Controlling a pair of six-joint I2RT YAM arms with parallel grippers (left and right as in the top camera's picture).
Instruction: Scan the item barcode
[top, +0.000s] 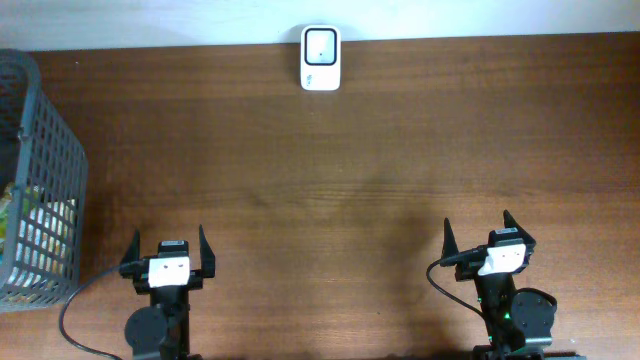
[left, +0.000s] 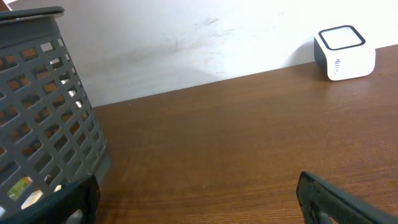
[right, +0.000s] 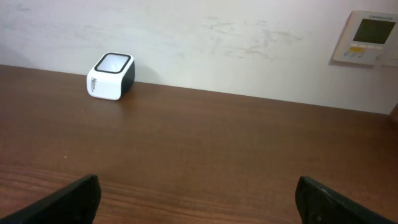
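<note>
Left gripper (top: 169, 236): jaws spread wide with nothing between them; it hovers over the near left part of the table, pointing toward the far edge.
Left fingers (left: 67, 200): black, at the bottom corners of the left wrist view, with only bare wood between them.
Right gripper (top: 478, 226): jaws also spread wide and holding nothing, over the near right part of the table, turned slightly to one side.
Right fingers (right: 57, 200): black, low in the right wrist view, with bare wood between them.
Table (top: 350, 160): dark brown wood grain with a pale wall along its far edge.
Cable (top: 72, 308): black, looping from the left arm's base toward the near edge.
Basket (top: 48, 150): grey plastic mesh at the left edge of the table, beside and ahead of the left gripper, well apart from it.
Items (top: 40, 215): inside the basket, pale and greenish patches seen through the mesh; what they are, and any barcode, cannot be told.
Scanner (top: 321, 58): a small white box with a dark side and a square window on top, at the far edge against the wall, midway across and well apart from both grippers.
Scanner print (right: 95, 81): a dark line of text on its white side, too small to read.
Panel (right: 372, 37): a beige wall controller with a grey screen and a yellow strip; its lettering is unreadable.
</note>
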